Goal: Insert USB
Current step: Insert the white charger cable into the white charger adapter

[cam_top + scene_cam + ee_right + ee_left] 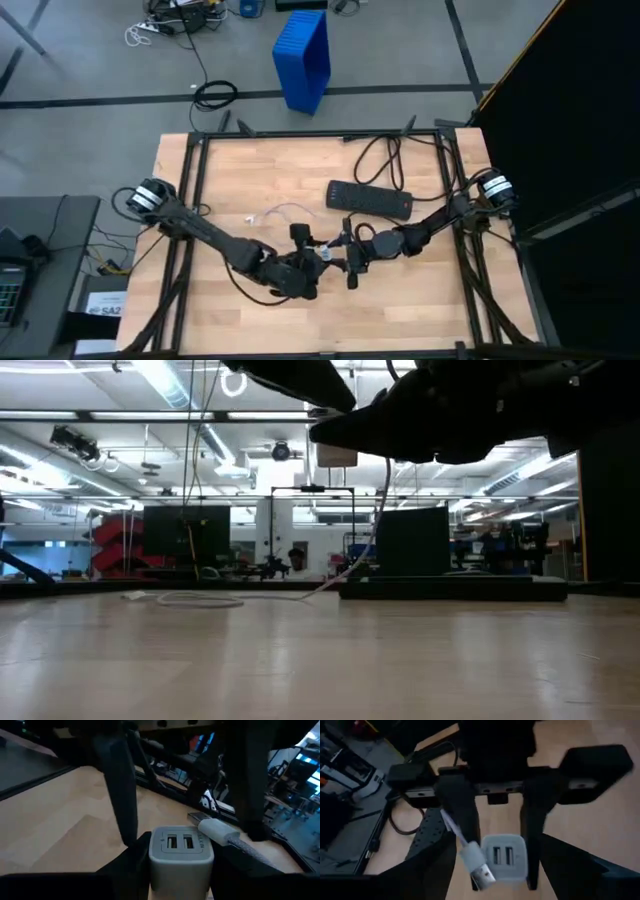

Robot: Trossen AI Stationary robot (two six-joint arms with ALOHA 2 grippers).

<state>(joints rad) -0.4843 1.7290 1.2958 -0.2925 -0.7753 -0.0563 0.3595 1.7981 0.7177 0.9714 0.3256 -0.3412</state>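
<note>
Where the two arms meet: over the middle of the table point(420, 300), nearer its front edge, both lifted clear of the wood.
Right gripper point(346, 256): closed on a small white charger block point(181, 852), its dark fingers pressed to the block's two sides.
Charger block: two slots side by side on its face, showing to both wrist cameras.
Left gripper point(312, 262): directly facing the right one, close to it; whether it grips anything cannot be told.
USB point(479, 870): a thin white cable ending in a white sleeve and a bare metal plug tip.
Plug position: in the air just beside the charger block, near one edge of the slotted face, tilted and not in either slot.
Plug and grippers: between the two grippers, close by the right gripper's hold on the block.
Cable run: from the plug it drops in a loose curve to the table, where its slack lies in a loop on the left arm's side.
Power strip point(368, 198): black, flat on the table behind the grippers, apart from the USB.
</note>
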